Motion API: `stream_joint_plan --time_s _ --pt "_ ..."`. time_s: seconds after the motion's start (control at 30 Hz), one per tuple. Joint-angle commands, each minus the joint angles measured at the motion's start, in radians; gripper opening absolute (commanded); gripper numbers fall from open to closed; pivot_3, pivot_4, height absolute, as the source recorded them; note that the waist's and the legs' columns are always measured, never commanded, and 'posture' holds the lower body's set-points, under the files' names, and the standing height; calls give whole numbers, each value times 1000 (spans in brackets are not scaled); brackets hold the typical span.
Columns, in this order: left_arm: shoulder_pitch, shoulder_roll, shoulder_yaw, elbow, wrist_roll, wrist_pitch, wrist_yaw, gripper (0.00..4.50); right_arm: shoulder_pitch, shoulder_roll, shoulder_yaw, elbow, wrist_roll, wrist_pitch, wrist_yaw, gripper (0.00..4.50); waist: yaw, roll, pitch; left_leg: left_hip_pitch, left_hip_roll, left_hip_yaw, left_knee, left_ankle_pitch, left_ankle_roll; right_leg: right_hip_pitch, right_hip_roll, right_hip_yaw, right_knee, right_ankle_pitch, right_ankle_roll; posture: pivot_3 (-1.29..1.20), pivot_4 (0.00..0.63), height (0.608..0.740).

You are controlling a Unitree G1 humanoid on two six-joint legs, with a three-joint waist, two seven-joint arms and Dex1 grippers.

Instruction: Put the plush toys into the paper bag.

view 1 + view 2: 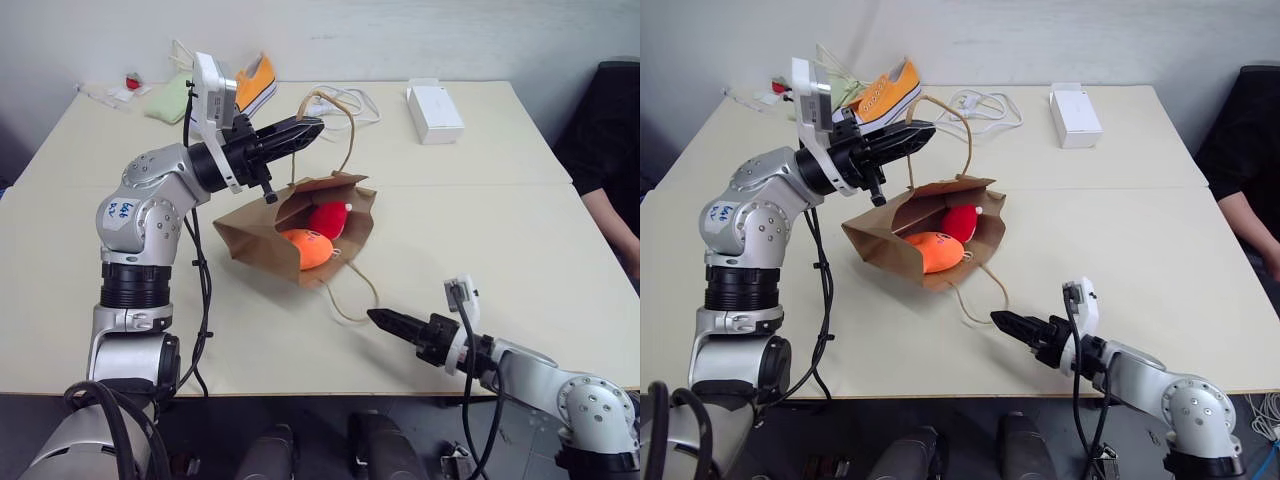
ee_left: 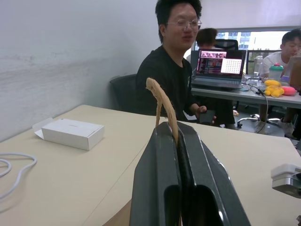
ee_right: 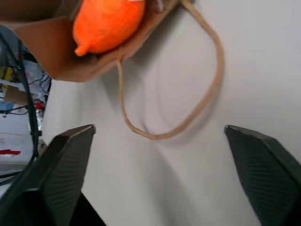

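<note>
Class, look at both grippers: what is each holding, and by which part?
The left gripper is shut on the paper bag, pinching its upper rope handle. The right gripper is open and holds nothing.

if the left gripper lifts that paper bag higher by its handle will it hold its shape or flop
Probably flop some: the paper bag lies creased on its side, the left gripper pinching one thin rope handle. It looks light. The orange toy and red toy sit near the mouth and might slide out.

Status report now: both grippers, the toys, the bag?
Left gripper shut on bag handle, holding it up. Right gripper open, empty, near the lower handle. Orange toy and red toy inside bag. Nothing in the way.
</note>
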Motion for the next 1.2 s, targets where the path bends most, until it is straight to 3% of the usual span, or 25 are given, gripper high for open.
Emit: stream_joint_plan --time_s 0.03,0.17,0.27,0.5,0.63,0.87,1.0,1.2 --pt "-24 19 5 -33 2 -5 -11 0 -45 79 84 94 -68 -11 -14 4474 -8 -1 0 1 0 0 0 0 0 1 0 0 0 0 0 0 150 740" --pt "-29 21 9 -25 3 -4 -11 0 -103 129 77 124 -68 -17 -18 4474 -15 -1 0 1 0 0 -1 0 0 1 0 0 0 0 0 0 150 740" --pt "-34 16 7 -18 6 -10 -10 0 -123 137 76 111 -83 -21 0 3850 -14 0 0 1 0 0 -1 0 0 1 0 0 0 0 0 0 150 740" --pt "-17 10 7 -22 6 -18 -12 0 -120 97 34 -6 -43 -38 28 1427 -11 0 0 -1 0 -1 -1 0 0 0 0 -1 -1 0 0 0 150 740" --pt "-30 -4 19 -13 -1 -17 8 0 -137 12 -19 -109 -23 -54 89 19 -10 0 0 -1 0 -1 0 0 0 0 0 -1 -1 0 0 0 150 740" --pt "-48 -42 19 -1 3 -31 44 0 -306 -285 -225 -88 102 -83 62 19 -4 1 1 -1 0 -1 0 0 0 0 0 -1 -2 0 0 0 150 740" --pt "-36 -84 -16 -4 35 -60 64 0 -394 -455 -248 -39 96 -43 122 19 12 1 1 -1 0 -1 -1 0 0 0 0 -2 -2 0 0 0 150 740" --pt "-13 -161 -69 31 97 -126 82 0 -453 -474 -171 -24 -27 -51 169 19 24 0 1 -2 0 -1 0 -1 1 1 0 -2 -3 0 0 0 150 740"
